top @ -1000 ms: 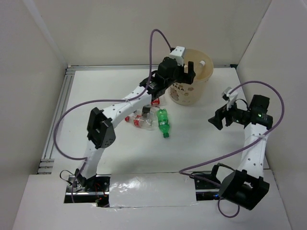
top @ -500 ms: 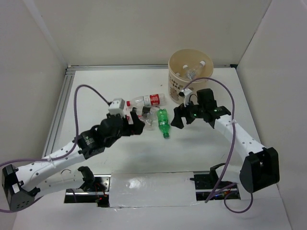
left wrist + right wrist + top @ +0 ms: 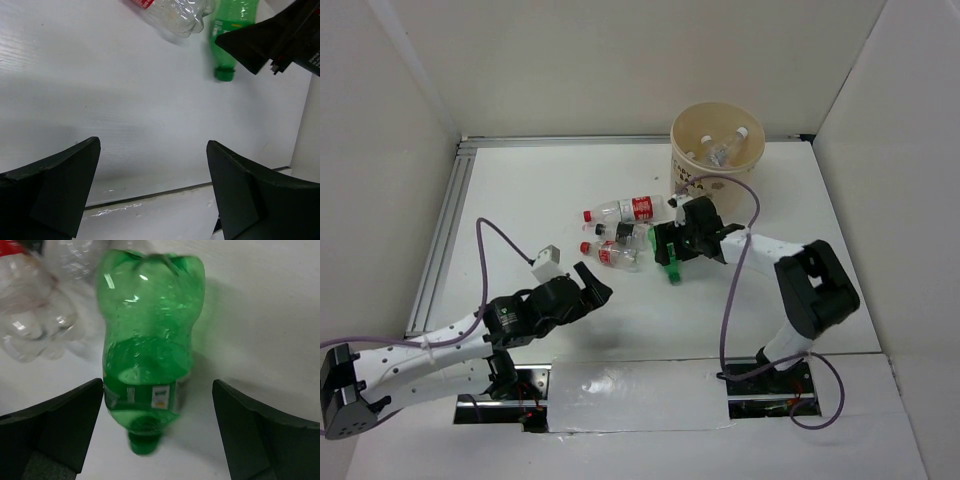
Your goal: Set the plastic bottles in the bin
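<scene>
The right claw (image 3: pixel 157 385) is spread wide, one finger on either side of the green bottle (image 3: pixel 150 340). The bottle lies flat on the white counter (image 3: pixel 550 180) with its cap toward the near edge. A clear gap shows on one side. The other finger sits just beside the bottle's wall, and I cannot tell whether it touches. Crowded against the green bottle's left are three clear ones: a red-capped bottle (image 3: pixel 623 210) with a red label farthest back, a crumpled bottle (image 3: pixel 632 232) in the middle, and a second labelled bottle (image 3: pixel 608 254) nearest the arms. The bin (image 3: pixel 705 180) stands at the far right of the counter, just behind the right claw, with a clear bottle inside it (image 3: pixel 725 152). The left claw (image 3: pixel 593 284) hovers over bare counter near the front, jaws fully apart and holding nothing, a little short of the cluster. A purple cable (image 3: pixel 485 260) loops off each arm, and a metal rail (image 3: pixel 440 240) runs along the counter's left edge. From above, the right wrist covers most of the green bottle, so only its cap end and small bits of the rest show. The left wrist view cuts the bottles off at its top edge, with the right claw's dark body crossing in front of the green one. The green bottle's label print is too blurred to read.
</scene>
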